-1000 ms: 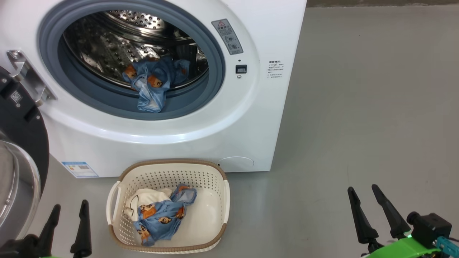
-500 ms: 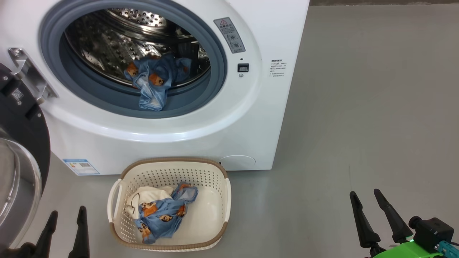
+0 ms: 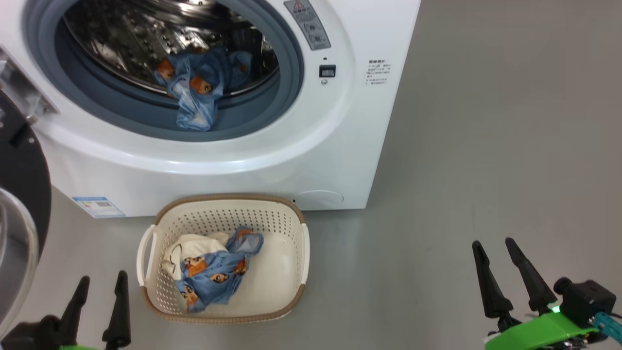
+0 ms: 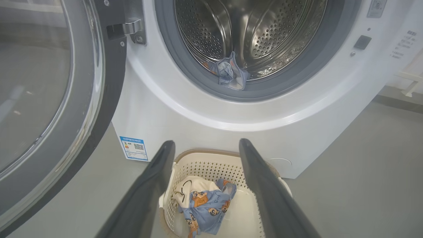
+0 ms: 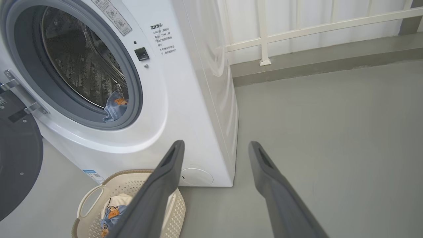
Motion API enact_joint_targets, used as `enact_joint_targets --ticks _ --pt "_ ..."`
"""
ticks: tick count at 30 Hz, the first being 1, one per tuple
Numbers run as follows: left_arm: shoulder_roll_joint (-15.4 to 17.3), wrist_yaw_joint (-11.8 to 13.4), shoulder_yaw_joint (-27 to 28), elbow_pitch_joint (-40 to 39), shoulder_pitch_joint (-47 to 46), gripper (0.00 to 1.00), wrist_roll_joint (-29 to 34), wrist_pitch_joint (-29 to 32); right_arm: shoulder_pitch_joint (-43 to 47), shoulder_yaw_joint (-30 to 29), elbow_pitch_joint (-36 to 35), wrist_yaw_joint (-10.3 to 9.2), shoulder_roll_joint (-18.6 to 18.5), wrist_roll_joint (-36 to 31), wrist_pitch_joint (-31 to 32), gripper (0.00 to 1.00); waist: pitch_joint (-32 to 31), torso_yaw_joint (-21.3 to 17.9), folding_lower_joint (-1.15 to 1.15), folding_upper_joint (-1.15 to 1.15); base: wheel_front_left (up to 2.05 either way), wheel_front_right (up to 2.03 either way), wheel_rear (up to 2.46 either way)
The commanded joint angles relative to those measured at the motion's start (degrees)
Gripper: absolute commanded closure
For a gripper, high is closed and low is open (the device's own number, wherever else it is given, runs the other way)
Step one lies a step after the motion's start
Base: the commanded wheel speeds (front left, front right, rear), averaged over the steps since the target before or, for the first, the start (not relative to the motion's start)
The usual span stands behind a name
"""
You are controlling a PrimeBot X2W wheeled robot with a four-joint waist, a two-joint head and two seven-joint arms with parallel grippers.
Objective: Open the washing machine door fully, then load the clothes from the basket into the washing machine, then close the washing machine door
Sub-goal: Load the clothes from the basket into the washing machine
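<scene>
A smooth grey floor [image 3: 486, 146] carries everything. The white washing machine [image 3: 311, 160] stands on it, with its back toward the floor's far edge. The cream basket [image 3: 228, 198] sits on the floor just beside the machine's front base, below the round opening.

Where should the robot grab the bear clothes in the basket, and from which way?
Probably from straight above. The clothes lie in a loose heap low in the basket, whose walls block a sideways reach. The best part to pinch looks like the raised fold at the heap's far right, which stands up higher than the rest. The left end effector is open and closest.
</scene>
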Motion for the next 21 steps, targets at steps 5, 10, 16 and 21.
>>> enact_joint_targets --ticks 5,10,16,21 --pt "3.3 -0.1 -0.4 2.2 -6.4 0.0 -1.6 -0.4 -3.7 1.5 -1.9 0.09 0.4 -1.0 -0.3 0.0 4.8 -0.7 0.0 0.0 0.0 0.0 0.0" --pt "5.0 -0.1 -2.5 5.4 -10.7 0.0 -2.9 -0.4 -5.6 1.6 -2.2 0.09 1.2 -1.7 -0.3 0.0 8.1 -1.1 0.0 0.0 0.0 0.0 0.0" --pt "7.4 -0.1 -6.6 10.8 -16.4 0.0 -4.9 -0.4 -8.1 2.2 -2.6 0.09 1.9 -2.5 -0.3 0.0 12.5 -2.0 0.0 0.0 0.0 0.0 0.0" --pt "9.6 -0.1 -10.9 16.4 -21.2 0.0 -6.6 -0.4 -10.1 3.1 -2.8 0.09 2.7 -3.1 -0.3 0.0 16.2 -3.2 0.0 0.0 0.0 0.0 0.0"
